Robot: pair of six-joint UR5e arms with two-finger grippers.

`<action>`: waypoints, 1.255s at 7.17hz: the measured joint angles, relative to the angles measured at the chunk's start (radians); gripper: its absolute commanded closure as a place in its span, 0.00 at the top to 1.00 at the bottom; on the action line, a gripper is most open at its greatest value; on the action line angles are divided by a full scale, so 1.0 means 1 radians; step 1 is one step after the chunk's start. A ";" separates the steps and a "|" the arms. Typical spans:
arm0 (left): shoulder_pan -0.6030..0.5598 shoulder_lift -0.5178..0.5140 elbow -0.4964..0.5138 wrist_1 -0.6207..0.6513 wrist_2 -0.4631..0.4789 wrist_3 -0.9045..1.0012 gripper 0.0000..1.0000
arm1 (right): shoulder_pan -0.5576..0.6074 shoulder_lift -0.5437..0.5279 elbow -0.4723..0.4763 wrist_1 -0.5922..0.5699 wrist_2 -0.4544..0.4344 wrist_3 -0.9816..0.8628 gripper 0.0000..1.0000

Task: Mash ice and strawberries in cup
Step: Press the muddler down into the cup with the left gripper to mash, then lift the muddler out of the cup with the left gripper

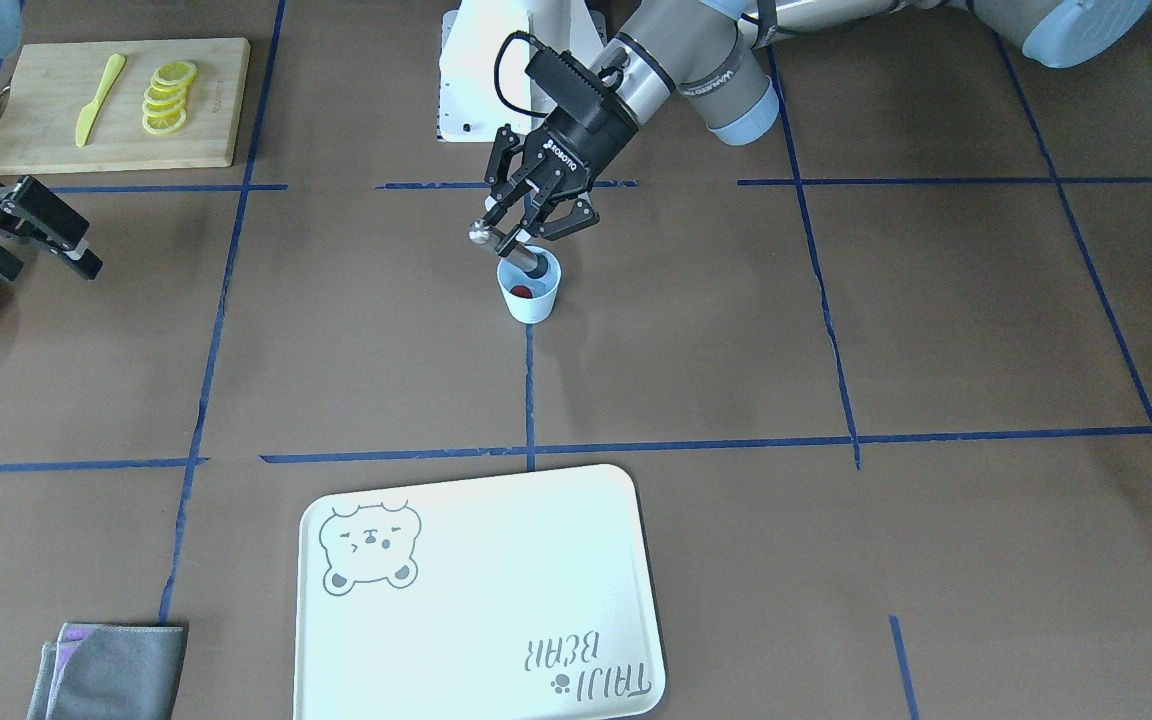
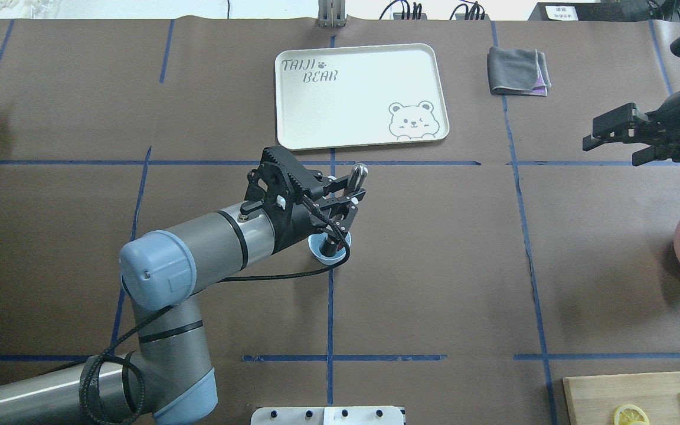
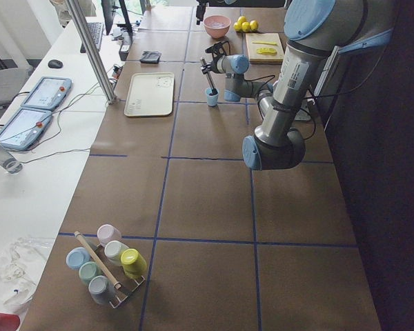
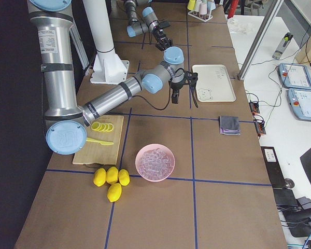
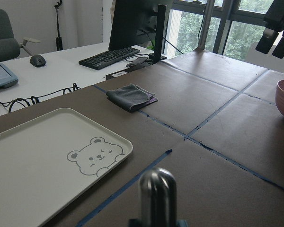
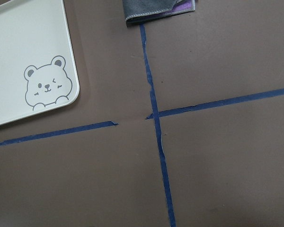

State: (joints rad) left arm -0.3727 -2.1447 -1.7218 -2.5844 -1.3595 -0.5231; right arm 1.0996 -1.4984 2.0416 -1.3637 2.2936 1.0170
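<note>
The light blue cup (image 1: 530,296) stands near the table's middle on a blue tape line. A red strawberry (image 1: 522,291) lies inside it. My left gripper (image 1: 516,238) is tilted over the cup, shut on a metal muddler (image 1: 481,234) whose lower end dips into the cup. From overhead the gripper (image 2: 345,203) and its cable hide most of the cup (image 2: 317,248). Ice (image 4: 155,161) fills the pink bowl (image 4: 168,171); whether any is in the cup I cannot tell. My right gripper (image 2: 611,147) hovers open and empty far to the side, near that bowl.
A cream bear tray (image 1: 481,600) lies across the table from the robot, a grey cloth (image 1: 111,670) beside it. A wooden board (image 1: 46,140) carries lemon slices (image 1: 169,96) and a yellow knife (image 1: 99,99). Whole lemons (image 4: 110,179) sit by the bowl. A cup rack (image 3: 107,265) stands at the left end.
</note>
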 measured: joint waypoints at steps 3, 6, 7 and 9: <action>-0.086 0.004 -0.102 0.165 -0.012 -0.001 0.00 | 0.002 -0.001 0.002 0.000 0.001 0.000 0.99; -0.247 0.041 -0.199 0.541 -0.213 -0.009 0.00 | 0.011 -0.002 0.004 0.000 0.000 0.000 0.99; -0.300 0.088 -0.230 0.654 -0.281 -0.014 0.00 | 0.014 -0.003 0.004 0.000 0.000 0.000 0.99; -0.411 0.197 -0.253 0.785 -0.443 -0.077 0.00 | 0.016 -0.006 0.005 0.000 0.000 0.000 0.99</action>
State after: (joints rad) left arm -0.7840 -1.9472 -1.9743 -1.7997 -1.8026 -0.6003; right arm 1.1155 -1.5045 2.0469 -1.3637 2.2933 1.0170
